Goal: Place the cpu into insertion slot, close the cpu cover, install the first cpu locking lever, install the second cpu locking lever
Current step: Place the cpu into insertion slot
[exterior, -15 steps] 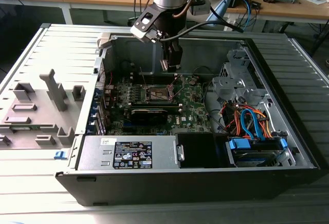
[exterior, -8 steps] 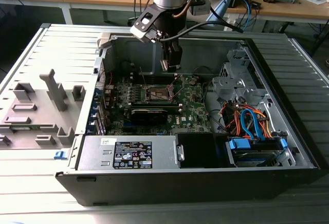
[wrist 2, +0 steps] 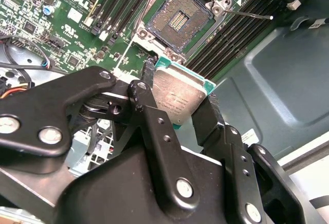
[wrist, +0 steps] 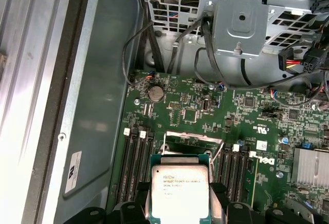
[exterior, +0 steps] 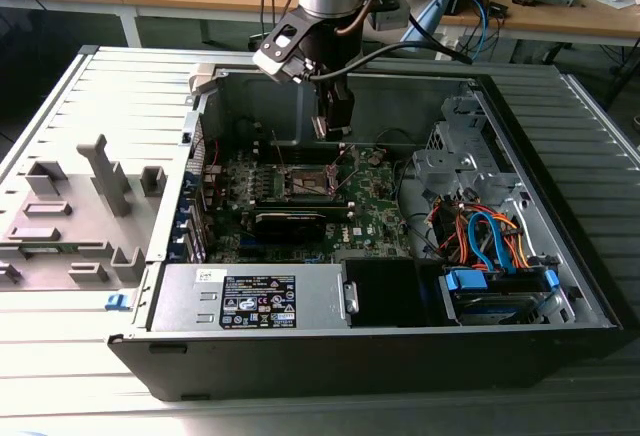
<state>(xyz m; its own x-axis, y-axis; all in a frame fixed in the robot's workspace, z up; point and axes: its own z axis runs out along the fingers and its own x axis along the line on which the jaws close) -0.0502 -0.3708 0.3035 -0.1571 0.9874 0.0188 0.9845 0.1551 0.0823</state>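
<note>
My gripper (wrist 2: 177,100) is shut on the cpu (wrist 2: 180,98), a square chip with a silver lid and a green rim, pinched at two opposite edges between black fingers (wrist 2: 146,93). The insertion slot (wrist 2: 180,21) lies open on the green motherboard just beyond the cpu, its brownish contact field bare inside a silver rim. In the first wrist view the cpu (wrist: 180,193) hangs in front of a silver frame (wrist: 193,141) that looks like the raised cpu cover. A thin locking lever (wrist 2: 252,14) sticks out beside the slot. In the exterior view the gripper (exterior: 333,131) hovers above the slot (exterior: 308,181).
Black memory slots (wrist 2: 231,34) flank the socket. A long black card (exterior: 290,221) lies in front of it, with a power supply (exterior: 250,301) and a blue-trimmed drive bay (exterior: 500,286) nearer still. A metal cage with cables (wrist: 241,18) and the case wall (wrist: 97,80) bound the board.
</note>
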